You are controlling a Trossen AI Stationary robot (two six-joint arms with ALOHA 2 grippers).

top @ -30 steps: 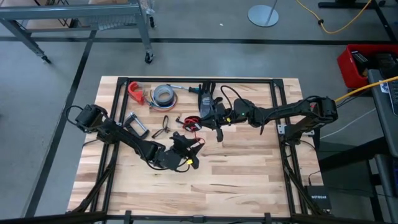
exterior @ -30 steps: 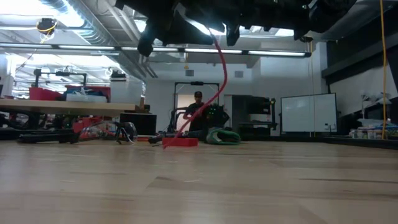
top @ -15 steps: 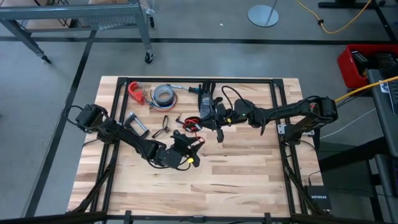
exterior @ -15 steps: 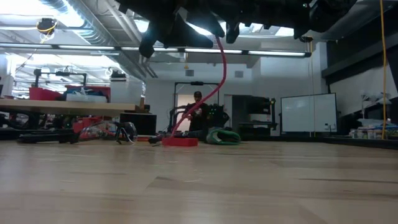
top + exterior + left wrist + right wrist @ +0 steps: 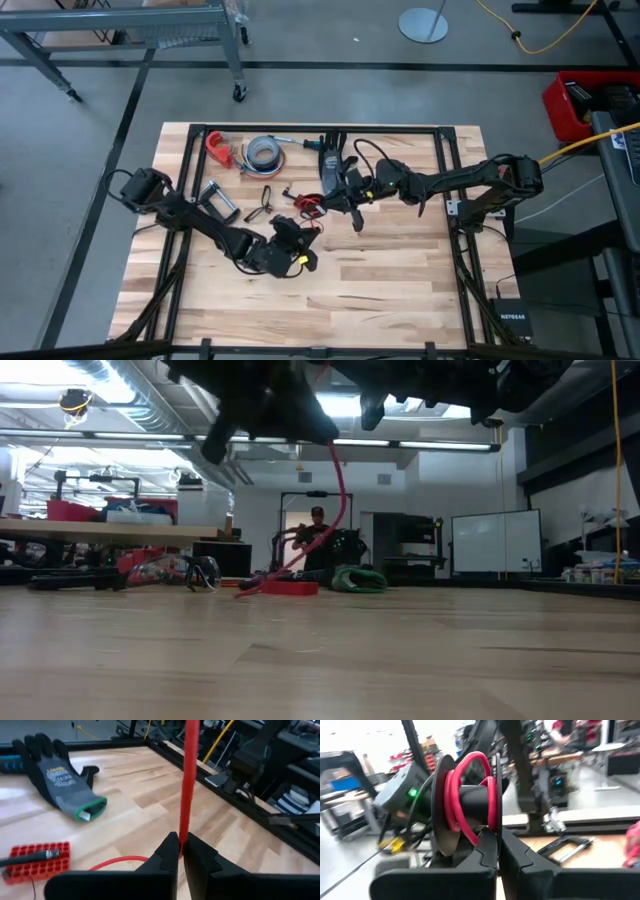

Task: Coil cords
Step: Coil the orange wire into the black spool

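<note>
Left gripper [image 5: 181,851]: lower centre of the high view, raised off the table; fingers pressed together on the red cord [image 5: 189,780], which rises straight from between the tips; held so, I judge, to keep the line taut and guide it.
Red cord: runs in the high view from the left gripper [image 5: 298,256] up toward the frame's centre; in the low view it drops in a curve [image 5: 338,500] to the table; a slack loop lies on the boards near the red block [image 5: 35,861]; the thin black lead cannot be made out with certainty.
Red block: low studded piece flat on the wood, a dark plug lying across it; a separate item, not joined to the red cord.
Right gripper [image 5: 499,851]: centre of the high view [image 5: 354,208], just beyond the left one; fingers closed under a dark spool [image 5: 467,805] that carries several red turns; presented sideways, likely so the line can be laid on.
Glove [image 5: 59,779]: grey and black, flat on the table, apart from the cord; takes no part.
Tape roll [image 5: 264,152]: upper left of the table in the high view, beside an orange clamp [image 5: 217,147]; set well away from the work.
Table [image 5: 400,290]: pale wooden boards, bare in the lower right.
Stage: coiling part done, judged from turns on the spool and cord left loose.
</note>
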